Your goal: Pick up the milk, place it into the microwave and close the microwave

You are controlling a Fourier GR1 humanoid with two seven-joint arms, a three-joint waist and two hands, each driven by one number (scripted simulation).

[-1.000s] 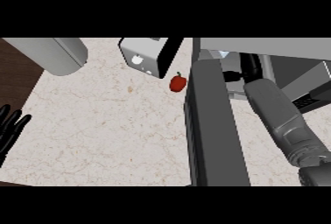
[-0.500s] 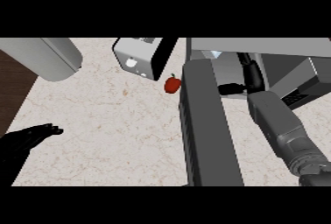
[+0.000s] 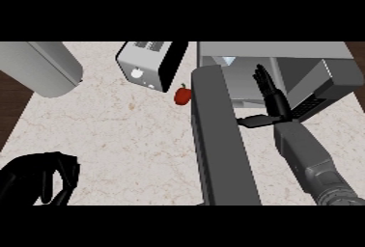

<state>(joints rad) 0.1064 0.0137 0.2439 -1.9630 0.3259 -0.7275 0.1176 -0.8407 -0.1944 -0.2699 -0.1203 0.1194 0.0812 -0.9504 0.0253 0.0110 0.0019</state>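
Two robot hands: right (image 3: pixel 274 99) straight-fingered inside microwave (image 3: pixel 285 62), left (image 3: pixel 39 178) curled, empty.

I see the microwave (image 3: pixel 285 62) at the far right with its dark door (image 3: pixel 217 140) swung open toward me, edge-on across the counter (image 3: pixel 128 140). My right hand (image 3: pixel 271 96) reaches into the opening — fingers straight, thumb out to the left, holding nothing that I can see. My left hand (image 3: pixel 39 178) sits at the near left with fingers curled, nothing visibly in it. A red pepper (image 3: pixel 183 95) lies just left of the door, near the toaster (image 3: pixel 149 65). A grey cylinder (image 3: pixel 39 67) lies far left.
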